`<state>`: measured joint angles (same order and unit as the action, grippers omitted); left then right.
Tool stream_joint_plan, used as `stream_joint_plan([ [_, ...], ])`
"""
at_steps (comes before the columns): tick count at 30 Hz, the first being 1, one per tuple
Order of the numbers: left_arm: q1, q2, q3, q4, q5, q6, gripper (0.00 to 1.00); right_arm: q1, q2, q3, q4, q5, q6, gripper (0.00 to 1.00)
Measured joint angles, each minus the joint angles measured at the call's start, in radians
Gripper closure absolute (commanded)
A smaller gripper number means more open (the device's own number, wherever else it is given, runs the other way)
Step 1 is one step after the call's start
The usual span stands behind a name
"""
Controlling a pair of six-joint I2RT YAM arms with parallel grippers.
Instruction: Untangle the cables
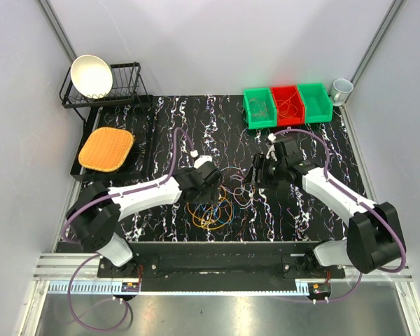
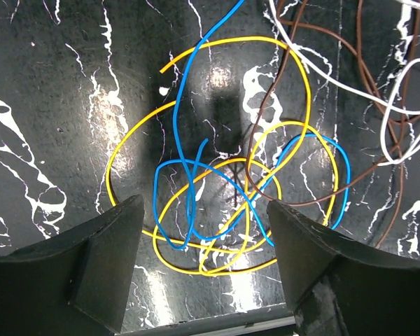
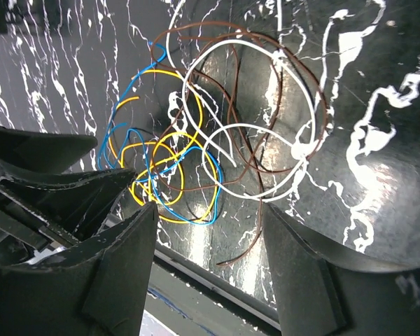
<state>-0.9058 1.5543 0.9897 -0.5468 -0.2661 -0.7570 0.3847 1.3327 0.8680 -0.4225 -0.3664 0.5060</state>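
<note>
Two sets of jaws stand spread and empty: the left gripper point(image 2: 204, 210) and the right gripper point(image 3: 210, 213) both hang over the tangle. The cables point(image 1: 215, 208) lie knotted on the black marbled table point(image 1: 196, 119) between the arms, with yellow, blue, brown and white loops crossing.

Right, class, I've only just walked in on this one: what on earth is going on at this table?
Two robot arms are tackling a tangle of cables lying in the middle of the black marbled table. The cables, yellow, blue, brown and white, loop through one another and none is separated yet. The left gripper hangs right over the yellow and blue part; the right gripper faces the tangle from the other side. Both have open jaws and hold nothing.
</note>
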Motion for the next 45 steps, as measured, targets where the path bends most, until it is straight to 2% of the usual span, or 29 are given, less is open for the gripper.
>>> stream_joint_plan([
  [9,0.037,0.076,0.12,-0.002,-0.006,0.078,0.27,0.021,0.065,0.012,0.037,0.01,-0.008,0.34],
  [16,0.127,0.21,0.277,0.019,0.017,0.196,0.31,0.021,0.092,0.029,0.036,0.073,-0.013,0.34],
  [21,0.14,0.313,0.381,0.019,0.05,0.257,0.34,0.021,0.092,0.029,0.035,0.088,-0.013,0.33],
  [32,0.142,0.389,0.438,0.023,0.111,0.287,0.43,0.021,0.072,0.029,0.02,0.096,-0.024,0.33],
  [35,0.142,0.409,0.451,0.027,0.122,0.288,0.5,0.021,0.068,0.029,0.019,0.097,-0.029,0.33],
  [36,0.143,0.413,0.452,0.028,0.125,0.288,0.55,0.021,0.068,0.029,0.019,0.097,-0.031,0.33],
  [38,0.144,0.42,0.452,0.028,0.128,0.289,0.87,0.021,0.067,0.029,0.014,0.098,-0.032,0.33],
  [39,0.145,0.424,0.452,0.029,0.131,0.288,1.0,0.021,0.067,0.029,0.011,0.101,-0.032,0.33],
  [45,0.146,0.426,0.464,0.026,0.122,0.298,1.0,0.021,0.06,0.029,0.004,0.116,-0.037,0.33],
])
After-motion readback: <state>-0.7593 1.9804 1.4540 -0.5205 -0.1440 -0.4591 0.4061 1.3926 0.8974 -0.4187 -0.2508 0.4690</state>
